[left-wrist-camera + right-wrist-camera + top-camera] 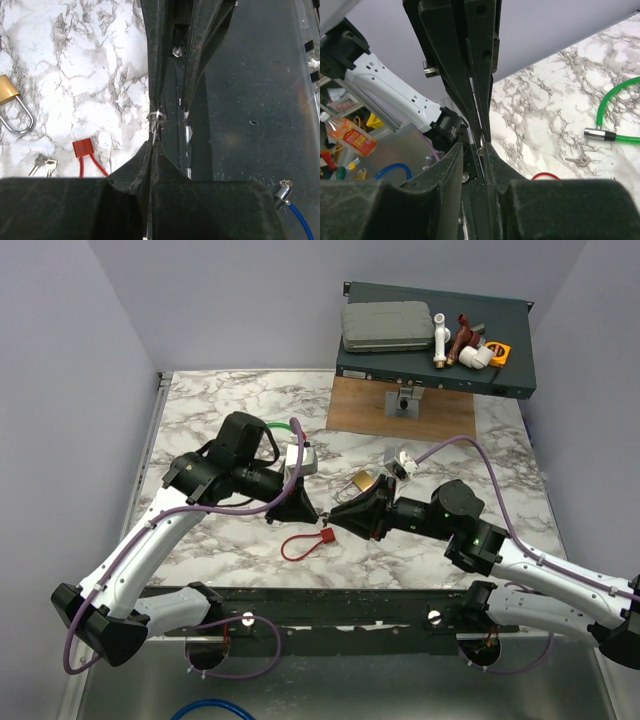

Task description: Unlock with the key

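My left gripper (316, 514) is shut on the key, a thin metal blade with a small ring (156, 117) at its tip; the blade shows as a silver sliver between the pads. My right gripper (330, 523) meets it tip to tip. Its jaws stand a narrow gap apart beside the ring, which also shows in the right wrist view (479, 150). The red tag (326, 534) and its red cord loop (298, 546) lie on the marble just below the tips; the tag also shows in the left wrist view (82, 148). The brass padlock (365, 482) lies behind my right gripper.
Two loose small keys (42, 162) lie left of the red tag. A green cable loop (285, 425) lies behind the left arm, with a key (580, 160) near its metal end. A dark shelf (520, 370) with a case and pipe fittings stands at the back right.
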Robot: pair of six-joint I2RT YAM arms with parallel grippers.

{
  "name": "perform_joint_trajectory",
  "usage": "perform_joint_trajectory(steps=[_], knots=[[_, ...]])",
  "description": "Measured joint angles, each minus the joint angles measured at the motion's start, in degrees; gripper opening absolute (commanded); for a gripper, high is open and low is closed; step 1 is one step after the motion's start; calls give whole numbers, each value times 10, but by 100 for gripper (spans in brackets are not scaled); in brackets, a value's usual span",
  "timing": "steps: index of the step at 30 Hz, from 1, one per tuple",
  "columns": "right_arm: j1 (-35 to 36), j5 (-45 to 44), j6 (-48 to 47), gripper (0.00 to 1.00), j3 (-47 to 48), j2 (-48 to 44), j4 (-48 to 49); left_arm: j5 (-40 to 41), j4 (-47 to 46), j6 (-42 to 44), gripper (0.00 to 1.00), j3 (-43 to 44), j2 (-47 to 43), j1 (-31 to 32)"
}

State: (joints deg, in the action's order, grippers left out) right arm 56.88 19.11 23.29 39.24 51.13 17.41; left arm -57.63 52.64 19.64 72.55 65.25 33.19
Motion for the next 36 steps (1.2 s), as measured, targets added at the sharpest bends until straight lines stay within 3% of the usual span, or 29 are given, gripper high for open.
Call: perform_joint_trajectory(steps=[10,18,27,33,36], knots=[[0,1,-25,43,33,4,-42,7,43,38,0,2,-4,-2],[0,35,-62,42,89,56,-73,8,90,69,0,24,0,-2],[0,99,-93,24,127,112,-129,14,108,84,0,29,0,-2],[0,107,-104,1,132,112,-143,15,111,84,0,29,0,-2],[0,106,-110,1,132,111,-146,14,115,84,0,29,0,-2]])
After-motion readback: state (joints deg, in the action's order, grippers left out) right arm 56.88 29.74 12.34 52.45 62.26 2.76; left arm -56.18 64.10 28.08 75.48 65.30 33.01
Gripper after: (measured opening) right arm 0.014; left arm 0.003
